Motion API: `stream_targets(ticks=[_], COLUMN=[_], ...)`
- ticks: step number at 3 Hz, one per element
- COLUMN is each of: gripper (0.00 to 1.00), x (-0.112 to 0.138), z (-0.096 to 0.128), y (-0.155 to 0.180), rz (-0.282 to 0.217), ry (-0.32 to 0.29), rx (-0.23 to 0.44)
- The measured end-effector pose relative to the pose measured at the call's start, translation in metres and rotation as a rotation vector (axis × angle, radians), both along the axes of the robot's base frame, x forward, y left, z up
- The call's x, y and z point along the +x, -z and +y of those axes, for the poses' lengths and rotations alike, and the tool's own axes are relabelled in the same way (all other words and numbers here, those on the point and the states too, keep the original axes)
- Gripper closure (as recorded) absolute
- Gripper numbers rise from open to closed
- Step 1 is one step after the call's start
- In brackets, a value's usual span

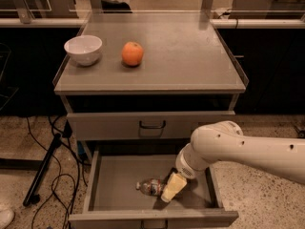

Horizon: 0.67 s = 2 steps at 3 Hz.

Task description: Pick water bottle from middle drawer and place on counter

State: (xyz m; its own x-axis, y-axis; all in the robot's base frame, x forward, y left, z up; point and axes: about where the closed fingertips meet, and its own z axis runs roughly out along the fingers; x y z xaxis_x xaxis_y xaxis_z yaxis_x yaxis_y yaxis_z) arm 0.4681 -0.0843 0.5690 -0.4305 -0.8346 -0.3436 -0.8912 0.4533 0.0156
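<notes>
Okay, so a fair bit is blocked here: the fat white arm [238,149] comes in from the right edge, where it's cut off, and its rounded wrist covers the right back part of the middle drawer [119,180]. The drawer's front lip is chopped by the bottom of the shot, so only the top of its handle shows. The water bottle [148,187] lies on its side on the flat grey drawer floor, a bit right of the middle. It's clear crinkly plastic with a dark reddish band, pale cap end pointing left, and its right end is hidden behind the gripper [171,188]. The gripper is a pale yellowish wedge angled down and to the left, right up against that end of the bottle. I honestly can't tell whether it's spread or clamped on the bottle, since the contact spot is covered. Up top, the counter [190,56] is smooth matte grey with a thin raised rim. A round white bowl [83,49] sits near its left side, with an orange [132,54] just to the right of it, the two not touching. Below the counter is a closed grey drawer front [105,126] with a dark bail handle [152,125]. Black cables [52,175] trail over the speckled floor on the left.
</notes>
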Motion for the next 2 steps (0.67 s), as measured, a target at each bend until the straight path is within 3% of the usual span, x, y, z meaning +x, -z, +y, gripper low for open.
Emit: stream_targets(ticks=[1, 2], gripper=[0.00, 0.00], x=[0.0159, 0.0180], z=[0.0060, 0.0043], y=[0.0391, 0.0460], rz=[0.011, 0.015], ry=[0.012, 0.008], rx=[0.010, 0.013])
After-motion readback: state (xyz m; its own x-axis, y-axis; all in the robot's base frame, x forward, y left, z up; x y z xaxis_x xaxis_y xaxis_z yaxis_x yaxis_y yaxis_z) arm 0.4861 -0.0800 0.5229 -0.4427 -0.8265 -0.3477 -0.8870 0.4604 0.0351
